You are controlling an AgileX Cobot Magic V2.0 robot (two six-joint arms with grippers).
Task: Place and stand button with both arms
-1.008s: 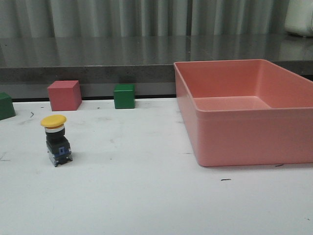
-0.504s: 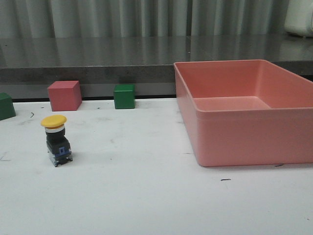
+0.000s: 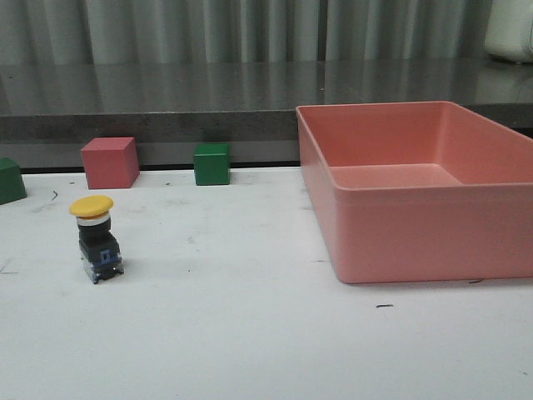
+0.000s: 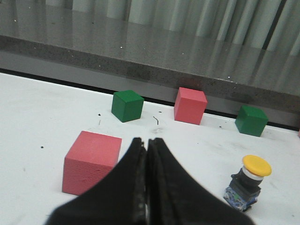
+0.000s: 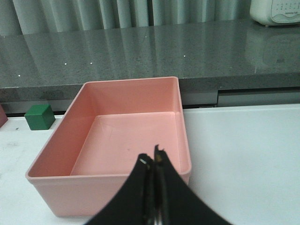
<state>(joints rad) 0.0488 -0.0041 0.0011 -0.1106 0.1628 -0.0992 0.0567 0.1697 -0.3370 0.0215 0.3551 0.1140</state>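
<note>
no readable text or labels anywhere

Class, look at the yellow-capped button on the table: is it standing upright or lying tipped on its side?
Upright. The button rests on its bluish base on the white table, yellow cap on top, with no pincer touching it.

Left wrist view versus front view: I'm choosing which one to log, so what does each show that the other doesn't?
Only the left wrist view shows the left gripper, fingers closed together with nothing between them, and a near pink cube close in front of it. Only the front view shows the pink bin, which looks empty. Both show the button standing upright on the white table, yellow cap up, plus a far pink cube and two green cubes along the back edge.
</note>
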